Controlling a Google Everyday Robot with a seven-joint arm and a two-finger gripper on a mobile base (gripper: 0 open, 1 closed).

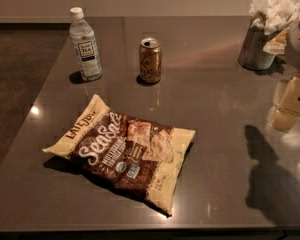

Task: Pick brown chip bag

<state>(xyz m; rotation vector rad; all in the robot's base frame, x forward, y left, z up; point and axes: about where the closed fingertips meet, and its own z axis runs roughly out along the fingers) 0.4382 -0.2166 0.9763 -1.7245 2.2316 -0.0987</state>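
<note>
Bag (122, 151) flat on table (215, 174), front left, label up, nothing touching it: open to top approach. Can (150, 60), bottle (85, 46) upright behind, apart. Gripper (289, 108) hangs at right edge, well off bag; open.

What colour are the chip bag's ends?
Chip bag ends: cream-yellow, camera view; gripper at picture's right edge.

The single camera looks down at a slant from above the near edge of the table (215, 84), facing the far wall. The brown chip bag (122, 151) lies close, left of centre. The can (150, 60) and water bottle (85, 44) stand beyond the bag. The gripper (288, 108) hangs at the frame's right edge, well right of the bag.
</note>
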